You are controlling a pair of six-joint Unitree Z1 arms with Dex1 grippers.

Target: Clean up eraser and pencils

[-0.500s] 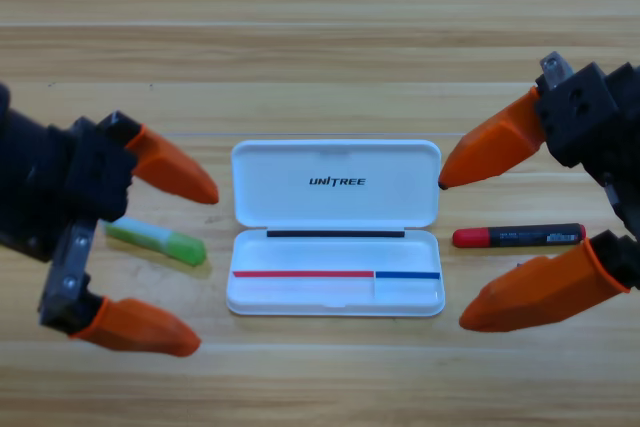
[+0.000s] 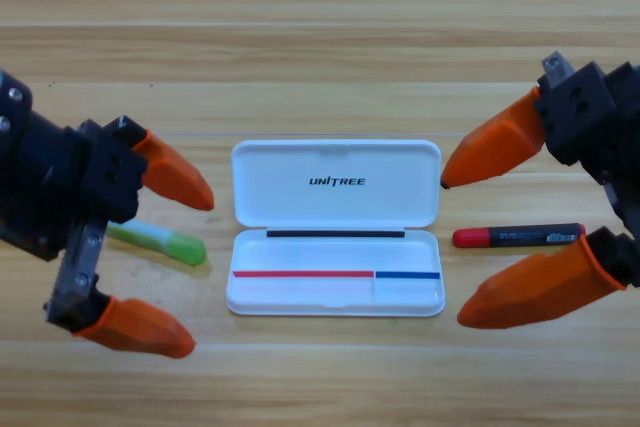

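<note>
White case [image 2: 335, 227] lying open mid-table to receive items; left gripper [image 2: 165, 262] spread wide, high above green pencil [image 2: 158, 241] for pickup; right gripper [image 2: 465, 247] likewise spread high above red-ended pencil [image 2: 518, 236]; eraser not visible.

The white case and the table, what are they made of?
The case looks like smooth, hard plastic: plain white, rounded corners, with a printed logo on its open lid. The table looks like wood, or a wood-look sheet: pale brown stripes of grain run across it, with a soft sheen.
</note>
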